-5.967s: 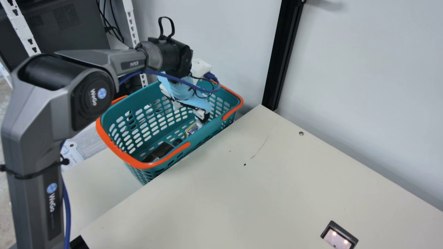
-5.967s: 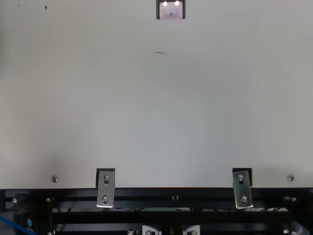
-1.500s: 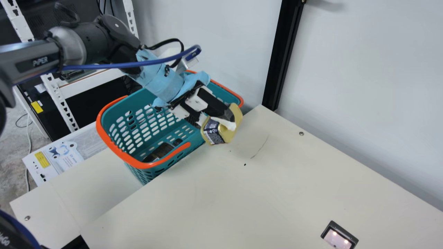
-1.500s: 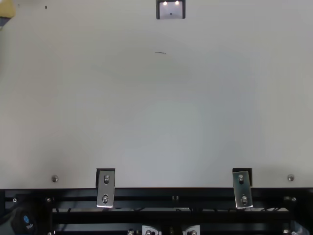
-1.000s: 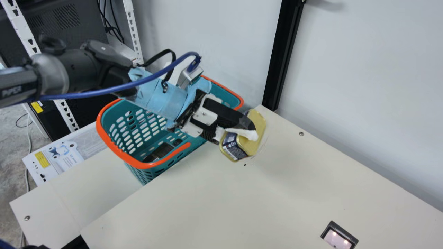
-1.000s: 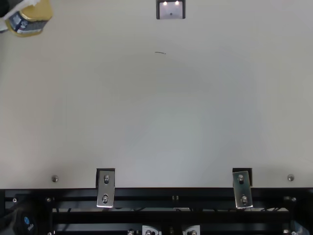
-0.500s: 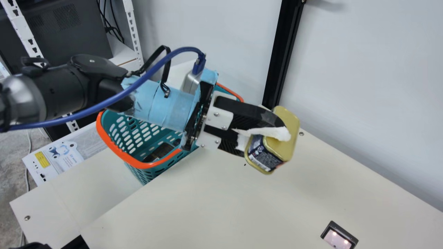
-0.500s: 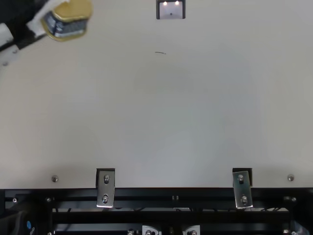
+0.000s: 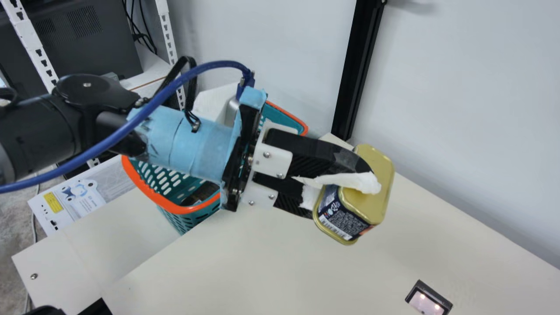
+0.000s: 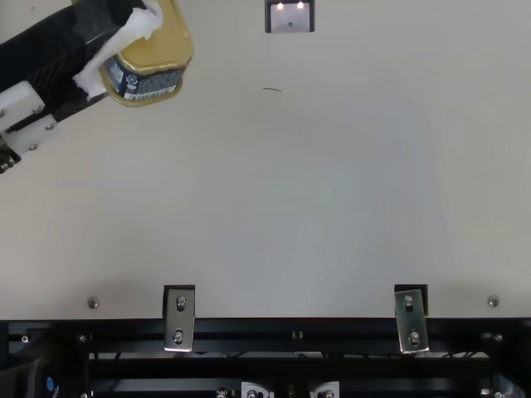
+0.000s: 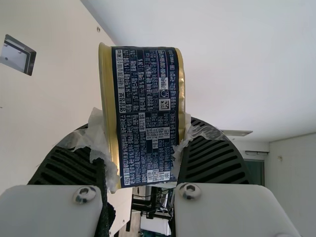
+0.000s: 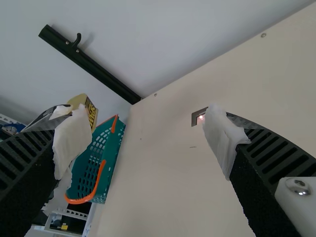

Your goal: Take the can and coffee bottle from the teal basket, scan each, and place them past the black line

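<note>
The gold-lidded can [image 9: 374,210] is right of centre in the main view, tilted, held between the left gripper's [image 9: 342,190] two fingers; white padding covers part of its lid, and the top view crops it at the upper edge. Since half a second ago it has moved farther right and lower in the main view. At left centre, the coffee bottle [image 9: 202,193] lies in the teal basket [image 9: 151,190], now more hidden by the gripper. The scanner [image 9: 426,302] is cut off at lower right; cream table [image 9: 271,267] stretches between it and the can, with the wall [image 9: 472,109] along the upper right. The right gripper [image 12: 145,134] stands wide, its fingertips well apart at either side of its wrist view.
</note>
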